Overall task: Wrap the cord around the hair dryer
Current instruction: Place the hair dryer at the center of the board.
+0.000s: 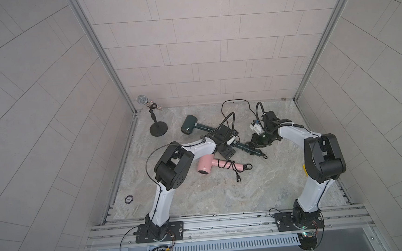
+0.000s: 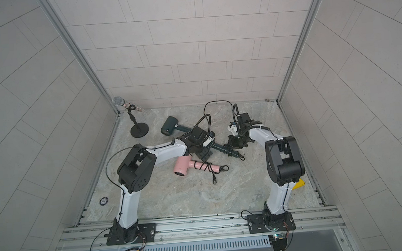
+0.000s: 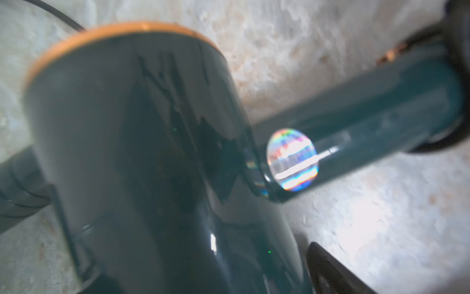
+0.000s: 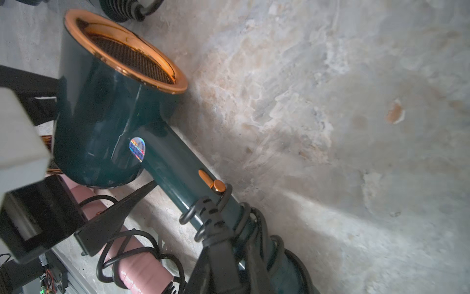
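Green hair dryer part-wrapped, plug end in the right hand

The green hair dryer lies on the counter. A few turns of cord circle its handle end, pinched by the right hand. A long loop of another green dryer's cord trails toward the back wall. The left hand is spread wide around the wrapped dryer's head, holding nothing.

Soft, even light; left wrist view shows the hair dryer blurred.

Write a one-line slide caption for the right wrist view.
The green hair dryer lies on the marble table, black cord coiled round its handle, right gripper closed on the cord.
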Motion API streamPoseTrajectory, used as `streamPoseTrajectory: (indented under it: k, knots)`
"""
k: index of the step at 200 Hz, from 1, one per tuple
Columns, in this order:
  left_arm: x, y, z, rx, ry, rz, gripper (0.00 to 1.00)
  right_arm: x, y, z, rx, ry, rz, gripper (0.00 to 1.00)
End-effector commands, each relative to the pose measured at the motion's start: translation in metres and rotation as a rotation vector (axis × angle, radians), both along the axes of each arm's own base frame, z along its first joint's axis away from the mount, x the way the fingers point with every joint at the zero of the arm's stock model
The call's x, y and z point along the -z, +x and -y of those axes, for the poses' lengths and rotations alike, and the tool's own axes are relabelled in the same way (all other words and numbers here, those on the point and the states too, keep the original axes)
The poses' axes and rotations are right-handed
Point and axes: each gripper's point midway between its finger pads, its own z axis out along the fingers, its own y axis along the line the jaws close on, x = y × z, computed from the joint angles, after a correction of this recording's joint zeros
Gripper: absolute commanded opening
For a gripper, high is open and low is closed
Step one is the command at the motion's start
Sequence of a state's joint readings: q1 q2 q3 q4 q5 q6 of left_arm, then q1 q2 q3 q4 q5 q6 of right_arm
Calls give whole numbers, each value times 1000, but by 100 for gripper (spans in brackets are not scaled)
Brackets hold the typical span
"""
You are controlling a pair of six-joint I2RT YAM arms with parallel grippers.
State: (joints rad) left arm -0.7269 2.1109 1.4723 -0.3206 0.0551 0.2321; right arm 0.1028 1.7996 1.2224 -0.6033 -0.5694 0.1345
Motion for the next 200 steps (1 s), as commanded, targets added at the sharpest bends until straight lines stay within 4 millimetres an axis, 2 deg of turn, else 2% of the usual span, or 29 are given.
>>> streamPoseTrajectory:
  k: [1, 29, 62, 87, 111, 137, 200]
  knots:
    - [3, -33, 0, 96, 34, -143, 100, 17, 2, 15, 19, -91, -9, 0]
    - [-31, -24, 0, 94, -5, -122, 100, 17, 1, 15, 18, -90, -13, 0]
    - [-75, -2, -3, 48, -49, -88, 100, 16, -1, 17, 17, -103, -12, 0]
    - [-97, 21, 1, -36, -127, -81, 100, 17, -2, 19, 16, -112, -15, 0]
    - [-95, 35, -1, -98, -92, -92, 100, 19, -4, 20, 17, -118, -23, 0]
    - [-80, 44, -2, -116, -10, -137, 100, 19, -5, 21, 16, -128, -21, 0]
    - [-53, 40, 7, -111, 1, -217, 100, 17, -5, 24, 17, -146, -24, 0]
